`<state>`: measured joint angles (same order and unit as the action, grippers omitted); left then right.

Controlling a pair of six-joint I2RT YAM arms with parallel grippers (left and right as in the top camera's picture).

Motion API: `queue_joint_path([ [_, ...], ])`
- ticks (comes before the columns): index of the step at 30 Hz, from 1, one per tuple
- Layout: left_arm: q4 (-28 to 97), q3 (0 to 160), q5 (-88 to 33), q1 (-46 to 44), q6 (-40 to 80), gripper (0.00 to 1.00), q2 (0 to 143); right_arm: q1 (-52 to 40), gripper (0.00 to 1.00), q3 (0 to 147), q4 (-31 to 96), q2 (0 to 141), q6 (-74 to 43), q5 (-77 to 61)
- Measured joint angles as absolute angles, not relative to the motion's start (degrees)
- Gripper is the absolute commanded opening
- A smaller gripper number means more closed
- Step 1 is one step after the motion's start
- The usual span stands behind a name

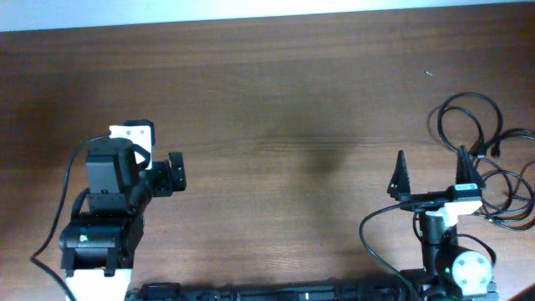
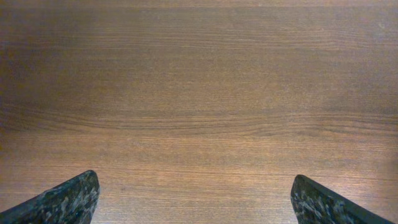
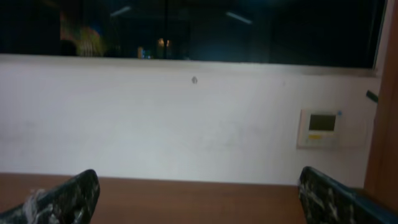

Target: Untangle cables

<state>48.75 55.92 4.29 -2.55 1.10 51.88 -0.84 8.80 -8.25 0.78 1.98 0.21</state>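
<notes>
The cables (image 1: pixel 491 150) lie in a loose black tangle of loops at the table's right edge, seen only from overhead. My right gripper (image 1: pixel 430 160) stands open just left of them, fingers pointing toward the far edge, nothing between them. In the right wrist view the right gripper (image 3: pixel 198 174) frames only table and wall. My left gripper (image 1: pixel 149 157) is at the near left, far from the cables. Looking down through the left gripper (image 2: pixel 194 179), I find it open over bare wood.
Thicker black wires of the arms curve beside the right base (image 1: pixel 368 234) and the left base (image 1: pixel 63 192). A small speck (image 1: pixel 429 73) lies at the far right. A white wall with a control panel (image 3: pixel 318 128) stands beyond the table's far edge.
</notes>
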Motion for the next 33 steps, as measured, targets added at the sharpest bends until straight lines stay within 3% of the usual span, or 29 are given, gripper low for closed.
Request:
queue_joint_path([
  [2,48.75,55.92,4.29,-2.55,1.10,0.99,51.88,-0.84,0.99,3.86,-17.04,0.73,2.11,0.19],
  [4,48.73,55.92,4.29,-2.55,1.10,0.99,51.86,-0.84,0.99,0.86,-17.10,0.64,2.20,0.21],
  [15,48.77,55.90,4.29,-2.55,1.10,0.99,51.86,-0.84,0.98,0.60,3.55,0.64,2.59,1.52],
  [33,48.75,55.90,4.29,-2.55,1.10,0.99,51.88,1.58,0.98,0.60,4.03,0.62,1.37,2.63],
])
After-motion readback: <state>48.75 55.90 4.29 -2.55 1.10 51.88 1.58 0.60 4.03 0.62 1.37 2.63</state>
